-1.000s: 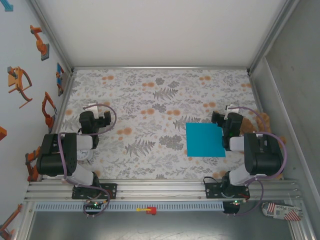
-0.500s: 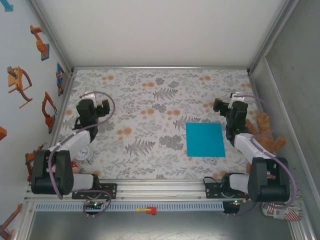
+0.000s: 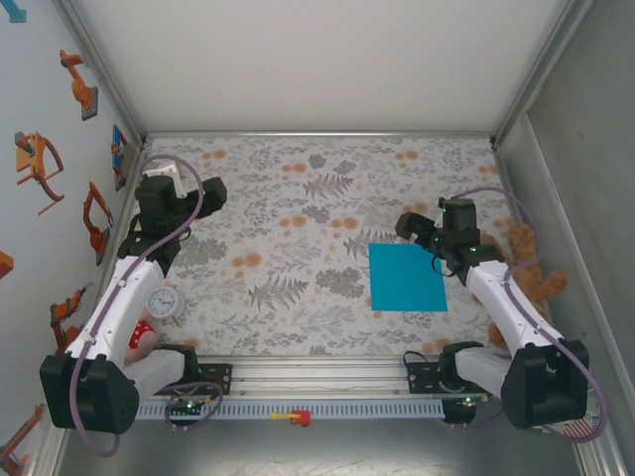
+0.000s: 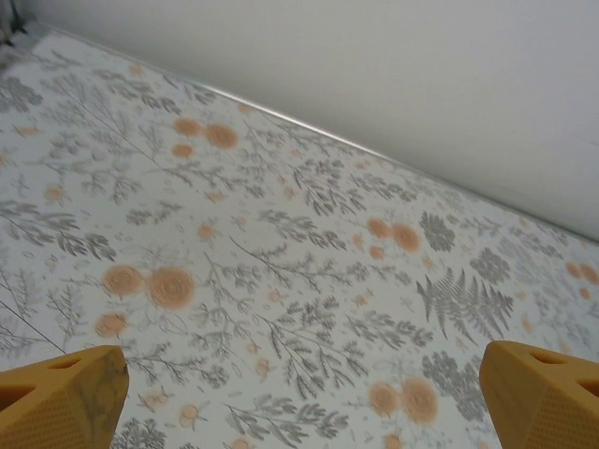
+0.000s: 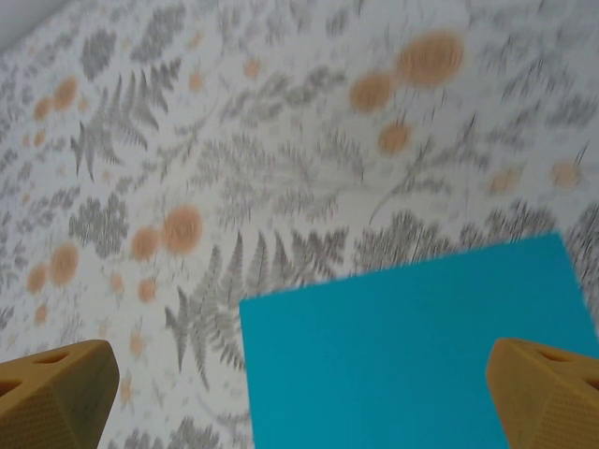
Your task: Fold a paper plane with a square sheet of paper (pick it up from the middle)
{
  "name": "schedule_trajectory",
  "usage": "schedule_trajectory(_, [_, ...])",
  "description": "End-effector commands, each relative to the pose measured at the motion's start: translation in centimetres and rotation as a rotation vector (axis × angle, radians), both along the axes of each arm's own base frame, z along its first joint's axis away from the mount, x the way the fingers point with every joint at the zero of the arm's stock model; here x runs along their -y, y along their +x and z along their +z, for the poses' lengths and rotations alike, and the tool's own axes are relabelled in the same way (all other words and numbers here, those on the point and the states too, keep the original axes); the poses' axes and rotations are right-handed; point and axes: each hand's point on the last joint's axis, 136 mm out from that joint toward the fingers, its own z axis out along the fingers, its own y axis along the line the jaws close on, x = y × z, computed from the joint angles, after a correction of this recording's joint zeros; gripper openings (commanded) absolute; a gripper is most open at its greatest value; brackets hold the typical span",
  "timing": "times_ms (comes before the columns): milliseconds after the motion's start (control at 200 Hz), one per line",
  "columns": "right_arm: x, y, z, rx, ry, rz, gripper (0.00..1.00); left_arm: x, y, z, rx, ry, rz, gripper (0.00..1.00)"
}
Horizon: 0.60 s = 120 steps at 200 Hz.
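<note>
The square sheet of paper (image 3: pixel 407 278) lies flat and unfolded on the floral tablecloth, right of centre; it is bright turquoise. My right gripper (image 3: pixel 412 226) hovers just past the sheet's far right corner, open and holding nothing. In the right wrist view the sheet (image 5: pixel 412 346) spreads below and between the two yellow fingertips (image 5: pixel 58 391), with my right gripper (image 5: pixel 299 402) near its far edge. My left gripper (image 3: pixel 206 194) is far off at the back left, open over bare cloth. The left wrist view has my left gripper (image 4: pixel 304 412) with its jaws wide apart and nothing between them.
A brown teddy bear (image 3: pixel 528 260) lies at the right edge by the right arm. A small round clock (image 3: pixel 165 301) and a red toy (image 3: pixel 140 337) sit near the left arm's base. White walls (image 3: pixel 317 69) close the back and sides.
Both arms have unfolded and reached out. The left gripper went toward the far left; the right gripper swung left toward the sheet's far corner. The sheet has not moved.
</note>
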Motion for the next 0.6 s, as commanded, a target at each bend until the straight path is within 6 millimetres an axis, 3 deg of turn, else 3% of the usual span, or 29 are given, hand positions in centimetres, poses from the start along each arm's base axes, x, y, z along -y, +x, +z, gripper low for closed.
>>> schedule_trajectory(0, [-1.6, -3.5, -2.7, -0.169, 0.086, 0.008, 0.98, 1.6, -0.9, -0.8, -0.049, -0.064, -0.069, 0.96])
schedule_trajectory(240, [-3.9, -4.1, -5.6, -0.237, 0.144, 0.020, 0.92, 2.8, -0.6, -1.4, -0.075, -0.095, -0.123, 0.96])
schedule_trajectory(596, [-5.0, -3.1, -9.2, -0.332, 0.111, 0.029, 0.87, 4.4, 0.1, -2.2, -0.116, -0.158, -0.171, 0.96])
